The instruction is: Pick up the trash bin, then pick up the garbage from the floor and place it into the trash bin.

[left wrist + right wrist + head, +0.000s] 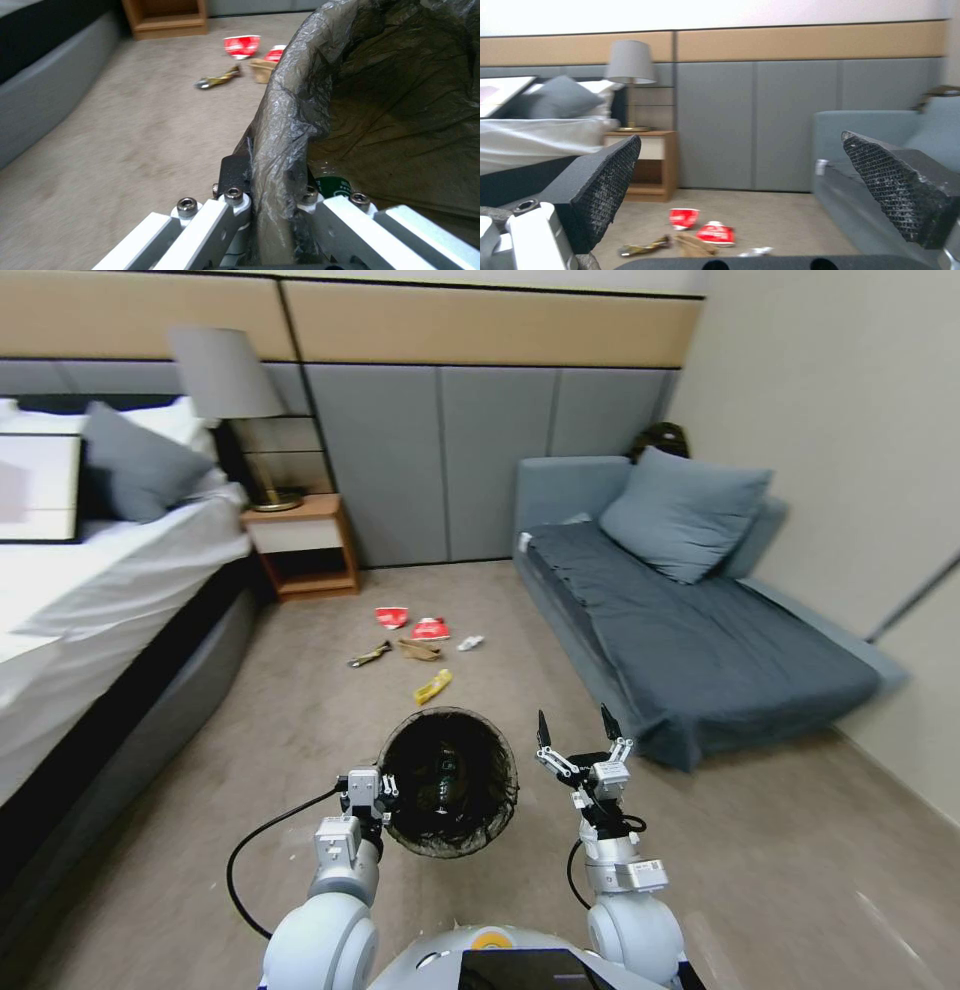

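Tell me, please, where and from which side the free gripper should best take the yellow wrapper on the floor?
Probably across its narrow middle, from straight above. The yellow wrapper lies flat on the carpet as a slim strip, nearest the robot and apart from the other litter, so the open right gripper has room around it. The left gripper holds the bin by its rim.

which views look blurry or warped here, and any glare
Head view: wide-angle bending at the edges, litter fairly sharp. Left wrist view: trash bin liner shiny with glare, carpet smeared. Right wrist view: wall top washed out, lamp soft, open right gripper fingers crisp.
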`<state>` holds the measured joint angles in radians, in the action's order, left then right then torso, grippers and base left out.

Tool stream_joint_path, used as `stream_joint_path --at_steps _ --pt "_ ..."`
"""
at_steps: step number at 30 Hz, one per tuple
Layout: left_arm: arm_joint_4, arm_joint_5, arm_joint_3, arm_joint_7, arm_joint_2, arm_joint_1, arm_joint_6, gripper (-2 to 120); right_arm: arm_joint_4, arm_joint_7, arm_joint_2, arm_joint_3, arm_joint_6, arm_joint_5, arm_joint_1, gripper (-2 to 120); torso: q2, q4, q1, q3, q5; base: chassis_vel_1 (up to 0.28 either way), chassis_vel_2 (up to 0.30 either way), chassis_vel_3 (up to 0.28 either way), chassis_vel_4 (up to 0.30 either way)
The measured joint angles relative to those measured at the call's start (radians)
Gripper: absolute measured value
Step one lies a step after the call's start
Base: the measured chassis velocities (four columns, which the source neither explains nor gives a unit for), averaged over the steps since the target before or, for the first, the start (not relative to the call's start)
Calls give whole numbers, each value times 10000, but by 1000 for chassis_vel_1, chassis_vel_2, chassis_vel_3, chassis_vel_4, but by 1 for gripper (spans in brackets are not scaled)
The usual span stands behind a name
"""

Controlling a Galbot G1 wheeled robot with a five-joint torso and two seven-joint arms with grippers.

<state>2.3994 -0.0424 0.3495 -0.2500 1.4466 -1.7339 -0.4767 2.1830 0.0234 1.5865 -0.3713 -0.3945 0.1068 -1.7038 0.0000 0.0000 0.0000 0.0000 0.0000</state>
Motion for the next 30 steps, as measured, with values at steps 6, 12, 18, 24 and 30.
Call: stream_joint_path --at_steps 6,12,18,24,30 --pt "-40 7 -42 35 8 0 56 2 11 32 -5 -7 -23 0 -29 100 0 0 0 0 1 133 131 125 125" --pt "-43 31 -46 69 3 11 77 2 49 58 29 -45 -26 -20 10 100 0 0 0 0 0 116 119 123 123" --pt "-135 95 -78 170 0 7 444 2 65 136 59 -52 -69 -43 9 100 0 4 0 0 0 112 113 104 90" --pt "-143 123 -94 225 3 8 490 2 108 194 72 -50 -75 -76 14 100 0 -3 0 0 0 7 10 14 5" --pt "-149 151 -101 244 3 2 515 2 125 226 75 -57 -92 -111 18 100 0 0 0 0 0 0 0 0 0"
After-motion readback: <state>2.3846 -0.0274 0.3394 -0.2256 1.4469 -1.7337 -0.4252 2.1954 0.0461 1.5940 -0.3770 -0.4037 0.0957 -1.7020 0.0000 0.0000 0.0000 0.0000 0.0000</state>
